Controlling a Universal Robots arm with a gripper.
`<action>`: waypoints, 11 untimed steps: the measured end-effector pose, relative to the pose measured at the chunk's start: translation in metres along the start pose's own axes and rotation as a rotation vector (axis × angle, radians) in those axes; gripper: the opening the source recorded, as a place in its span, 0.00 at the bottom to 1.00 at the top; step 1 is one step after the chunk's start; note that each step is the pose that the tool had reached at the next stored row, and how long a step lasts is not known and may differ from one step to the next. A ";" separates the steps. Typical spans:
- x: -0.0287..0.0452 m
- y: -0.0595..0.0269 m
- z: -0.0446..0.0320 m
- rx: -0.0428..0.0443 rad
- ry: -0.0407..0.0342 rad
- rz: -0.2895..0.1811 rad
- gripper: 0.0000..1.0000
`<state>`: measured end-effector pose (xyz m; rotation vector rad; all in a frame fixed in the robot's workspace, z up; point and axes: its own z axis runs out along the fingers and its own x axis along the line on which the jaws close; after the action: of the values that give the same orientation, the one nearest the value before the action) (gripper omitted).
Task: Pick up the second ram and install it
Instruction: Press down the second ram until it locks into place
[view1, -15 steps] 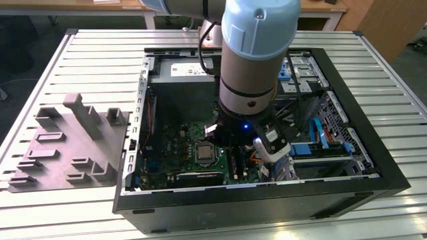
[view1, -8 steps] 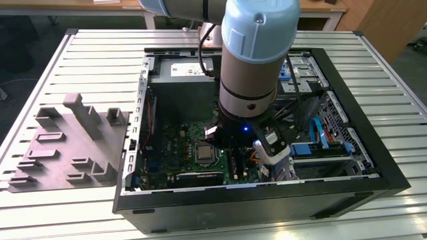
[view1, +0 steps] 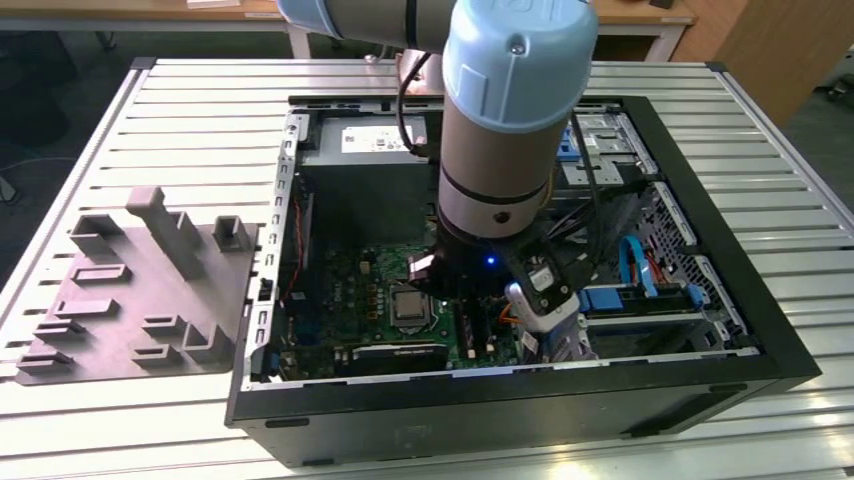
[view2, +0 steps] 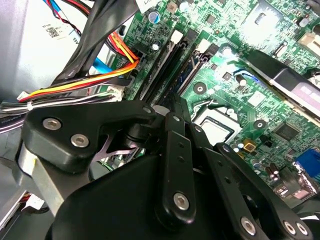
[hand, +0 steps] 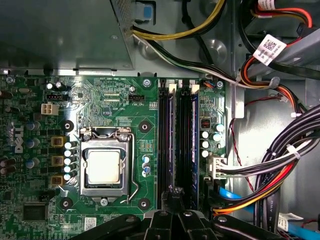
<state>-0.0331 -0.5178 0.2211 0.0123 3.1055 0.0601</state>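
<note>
Inside the open computer case (view1: 534, 395) on the slatted worktop (view1: 174, 120):
Arm: reaches straight down into the case, its wrist low over the green motherboard (hand: 100, 105).
Hand: the hand (hand: 175, 192) sits at one end of the black memory slots (hand: 164, 135); its dark linkages crowd the near edge in both wrist views. The fingers are closed; whether they grip anything cannot be told.
Second ram: the second ram (hand: 194, 135), a dark board with bluish chips, stands on edge in the slot nearest the white cable connector (hand: 216, 167), running the slot's whole length.
Neighbouring slot: a similar stick (hand: 171, 135) stands upright just beside it, parallel.
Processor socket: the square socket (hand: 104, 166) with its metal frame lies beside the slots, on the side away from the cables.
Cables: orange, red, black and blue leads (hand: 272, 185) bundle past the slots' far side.
Holder tray: the grey moulded tray (view1: 134, 295) lies on the worktop at the exterior view's left, right beside the case.
</note>
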 end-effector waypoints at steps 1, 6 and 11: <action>0.0000 -0.0001 0.0009 0.0005 0.0001 0.000 0.10; 0.0001 -0.0001 0.0016 0.0001 0.0001 0.000 0.10; 0.0001 -0.0002 0.0026 -0.0005 0.0000 0.000 0.10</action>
<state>-0.0332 -0.5179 0.2185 0.0124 3.1055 0.0610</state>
